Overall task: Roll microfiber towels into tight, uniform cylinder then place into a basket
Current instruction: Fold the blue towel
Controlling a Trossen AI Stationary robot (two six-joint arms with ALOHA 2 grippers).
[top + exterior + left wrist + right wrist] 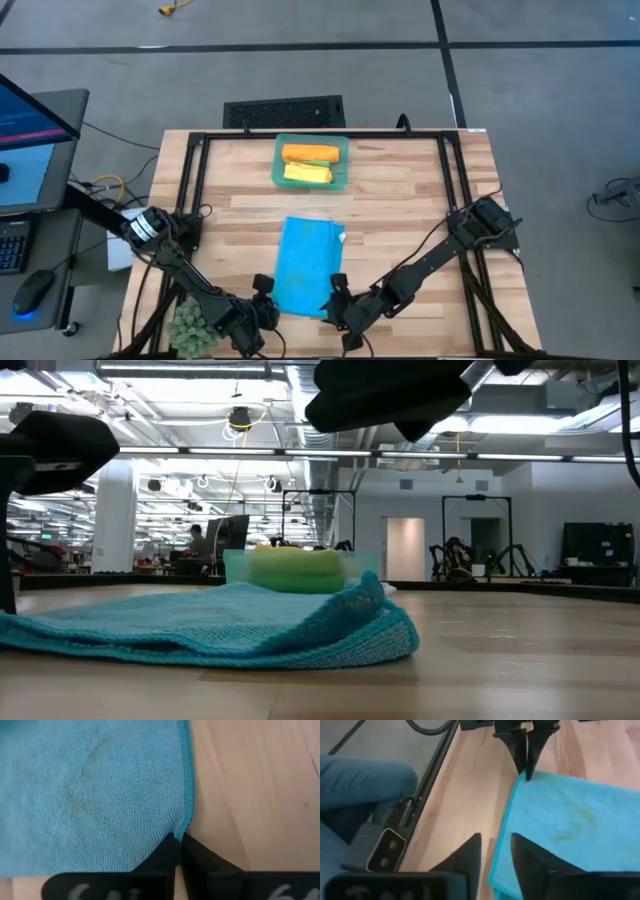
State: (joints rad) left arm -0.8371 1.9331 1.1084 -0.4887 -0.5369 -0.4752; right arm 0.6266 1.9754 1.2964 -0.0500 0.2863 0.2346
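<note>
On table [400,190], blue towel [308,265] flat, near basket [281,168] holding orange [309,153] and yellow rolls [307,174]. Left gripper [178,845] pinched shut on towel's corner; right gripper [496,851] parted astride opposite corner.

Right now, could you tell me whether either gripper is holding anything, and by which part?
The left gripper is shut on the blue towel, pinching its near left corner. The right gripper stands open at the near right corner, holding nothing.

basket [277,165]: far middle of the table [420,190], rolled towels [309,163] inside
flat towel [308,265]: nearer, between both grippers
</note>
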